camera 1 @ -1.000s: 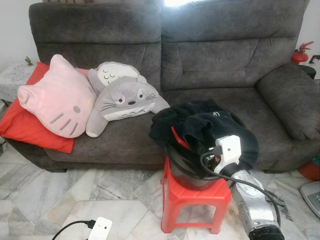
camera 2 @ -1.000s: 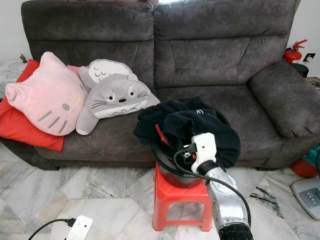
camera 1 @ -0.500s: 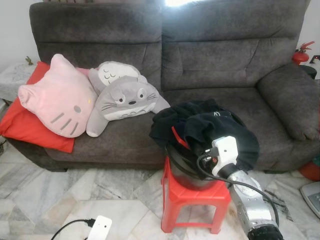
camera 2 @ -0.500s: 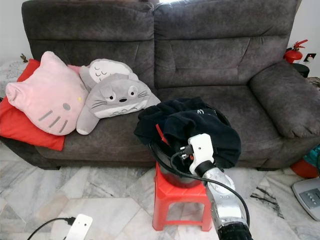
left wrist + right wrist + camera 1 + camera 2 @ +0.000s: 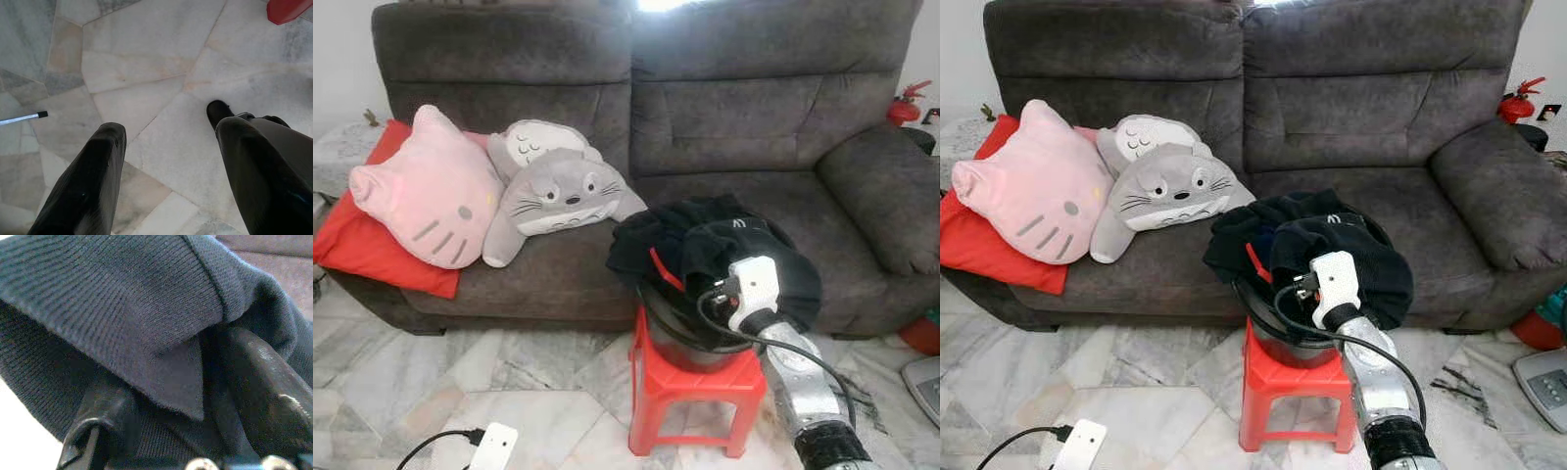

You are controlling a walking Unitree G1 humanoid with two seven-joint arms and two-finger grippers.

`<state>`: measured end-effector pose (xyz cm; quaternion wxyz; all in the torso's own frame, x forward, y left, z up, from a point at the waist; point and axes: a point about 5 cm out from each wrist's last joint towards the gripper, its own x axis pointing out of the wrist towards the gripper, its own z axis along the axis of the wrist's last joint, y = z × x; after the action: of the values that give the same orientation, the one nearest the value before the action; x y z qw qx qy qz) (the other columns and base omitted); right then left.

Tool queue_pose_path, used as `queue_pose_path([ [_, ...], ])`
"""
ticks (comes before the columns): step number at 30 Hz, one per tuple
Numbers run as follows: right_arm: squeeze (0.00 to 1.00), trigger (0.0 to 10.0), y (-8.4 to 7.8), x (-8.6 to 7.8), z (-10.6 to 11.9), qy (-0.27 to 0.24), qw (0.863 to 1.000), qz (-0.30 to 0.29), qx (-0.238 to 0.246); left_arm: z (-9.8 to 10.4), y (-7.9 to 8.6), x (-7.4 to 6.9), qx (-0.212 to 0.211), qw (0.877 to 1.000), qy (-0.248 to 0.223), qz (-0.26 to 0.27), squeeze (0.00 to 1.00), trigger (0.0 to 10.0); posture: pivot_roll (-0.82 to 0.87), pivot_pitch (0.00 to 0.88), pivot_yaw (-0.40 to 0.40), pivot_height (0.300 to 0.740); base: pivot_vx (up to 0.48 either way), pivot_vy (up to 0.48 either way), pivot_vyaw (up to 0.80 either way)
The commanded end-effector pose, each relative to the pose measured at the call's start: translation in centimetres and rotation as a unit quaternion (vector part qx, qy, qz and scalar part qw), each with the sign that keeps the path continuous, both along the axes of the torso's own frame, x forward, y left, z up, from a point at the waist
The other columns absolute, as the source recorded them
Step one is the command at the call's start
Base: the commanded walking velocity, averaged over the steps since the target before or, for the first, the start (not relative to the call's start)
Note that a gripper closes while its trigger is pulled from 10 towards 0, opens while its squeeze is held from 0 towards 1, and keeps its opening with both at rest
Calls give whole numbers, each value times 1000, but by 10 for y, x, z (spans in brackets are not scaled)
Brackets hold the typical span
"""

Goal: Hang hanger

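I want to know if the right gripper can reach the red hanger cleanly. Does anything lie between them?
Yes. The dark clothes heaped over the basin on the red stool cover most of the red hanger. The right gripper is already pushed in among that fabric, which drapes over its fingers.

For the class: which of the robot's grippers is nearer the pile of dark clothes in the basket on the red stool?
The right. The right gripper is pushed into the dark clothes, fabric draped over its fingers. The left gripper hangs open over the marble floor, away from the pile.
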<state>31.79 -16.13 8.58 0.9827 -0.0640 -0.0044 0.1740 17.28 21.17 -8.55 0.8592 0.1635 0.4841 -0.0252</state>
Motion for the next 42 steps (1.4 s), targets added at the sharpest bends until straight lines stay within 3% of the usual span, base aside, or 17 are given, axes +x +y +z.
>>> queue_pose_path([
  [1, 0, 10000, 1, 3, 3, -8, 1000, -3, -2, -2, 1, -3, 5, 1000, 10, 2, 0, 10000, -208, 0, 41, 727, 0, 0, 0],
  [10, 0, 10000, 7, 9, 10, -30, 999, 9, -2, -3, 0, -7, 5, 1000, 17, 0, 0, 10000, -208, 0, 41, 727, 0, 0, 0],
  [15, 0, 10000, 15, 9, 11, -53, 997, 35, -52, -4, 2, -10, 5, 1000, 20, 0, 0, 10000, -206, 0, 42, 727, 0, 0, 0],
  [26, 0, 10000, 14, 14, 1, -38, 995, -10, -88, -3, 2, -6, 4, 1000, 13, -2, 0, 10000, -202, 0, 42, 727, 0, 0, 0],
  [33, 0, 10000, 4, 20, -5, -16, 990, -65, -123, -1, 0, -3, 2, 1000, 6, -4, 0, 10000, -203, 0, 41, 727, 0, 0, 0],
  [42, 0, 10000, -4, 26, 10, -66, 984, -120, -117, 0, -3, 1, -1, 1000, -1, -7, 0, 10000, -202, 0, 40, 727, 0, 0, 0],
])
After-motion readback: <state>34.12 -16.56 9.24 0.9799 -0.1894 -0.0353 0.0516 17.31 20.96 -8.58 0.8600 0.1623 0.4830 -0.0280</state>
